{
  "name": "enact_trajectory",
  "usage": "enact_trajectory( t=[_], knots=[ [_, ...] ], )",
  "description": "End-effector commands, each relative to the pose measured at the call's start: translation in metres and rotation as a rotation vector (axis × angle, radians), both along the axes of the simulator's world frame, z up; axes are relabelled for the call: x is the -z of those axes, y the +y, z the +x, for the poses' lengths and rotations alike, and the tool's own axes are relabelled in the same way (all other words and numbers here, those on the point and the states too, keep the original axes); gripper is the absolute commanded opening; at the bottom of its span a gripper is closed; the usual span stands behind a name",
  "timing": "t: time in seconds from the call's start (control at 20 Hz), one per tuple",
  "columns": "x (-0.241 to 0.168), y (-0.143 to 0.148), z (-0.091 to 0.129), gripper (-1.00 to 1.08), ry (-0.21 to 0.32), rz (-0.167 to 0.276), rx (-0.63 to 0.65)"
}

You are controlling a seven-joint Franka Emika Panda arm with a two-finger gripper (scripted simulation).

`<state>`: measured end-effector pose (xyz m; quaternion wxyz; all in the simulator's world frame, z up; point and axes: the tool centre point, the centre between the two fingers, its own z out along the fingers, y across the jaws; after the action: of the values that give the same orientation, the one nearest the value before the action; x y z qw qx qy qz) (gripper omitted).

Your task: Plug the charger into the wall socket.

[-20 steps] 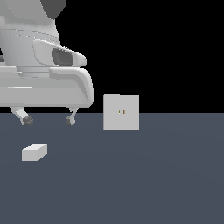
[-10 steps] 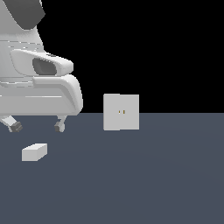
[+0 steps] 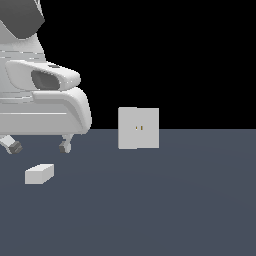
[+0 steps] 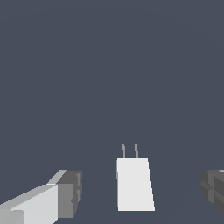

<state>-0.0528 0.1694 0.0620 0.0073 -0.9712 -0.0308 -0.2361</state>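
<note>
- Spread wide and holding nothing, my gripper (image 3: 39, 147) hangs at the left edge of the exterior view, under the bulky white body of my arm (image 3: 45, 107).
- Its two dark-tipped fingers (image 3: 65, 146) sit just above the grey floor (image 3: 165, 200), one near the frame's left border, the other further toward the exterior view's right.
- Lower left in that view, the charger (image 3: 39, 173) lies flat on the floor, below my fingers and not touching them.
- Near the middle of the frame, the wall socket (image 3: 138, 128) stands upright where the floor meets the black background, well apart from the charger, toward the exterior view's right.
- Two tiny dark-gold slots (image 3: 139, 128) mark the socket's centre.
- In the wrist view, my gripper (image 4: 142, 190) shows as two finger ends, one at the lower left corner and one at the lower right edge, with a broad gap between them.
- My fingertips (image 4: 70, 193) have grey pads.
- The charger (image 4: 134, 183) lies in that gap, low in the frame and a little right of centre, touching neither finger.
- Two thin prongs (image 4: 130, 151) stick out of the charger's far end, pointing toward the top of the frame.
- Everything else in this view is plain grey floor (image 4: 109, 65).
</note>
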Motion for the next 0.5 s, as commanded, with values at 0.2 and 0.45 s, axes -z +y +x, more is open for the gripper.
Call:
enact_trajectory(
  t=[0.2, 0.45],
  knots=[
    [0.004, 0.000, 0.000, 1.00, 0.000, 0.000, 0.000],
    [0.021, 0.000, -0.001, 1.00, 0.001, 0.001, 0.001]
  ],
)
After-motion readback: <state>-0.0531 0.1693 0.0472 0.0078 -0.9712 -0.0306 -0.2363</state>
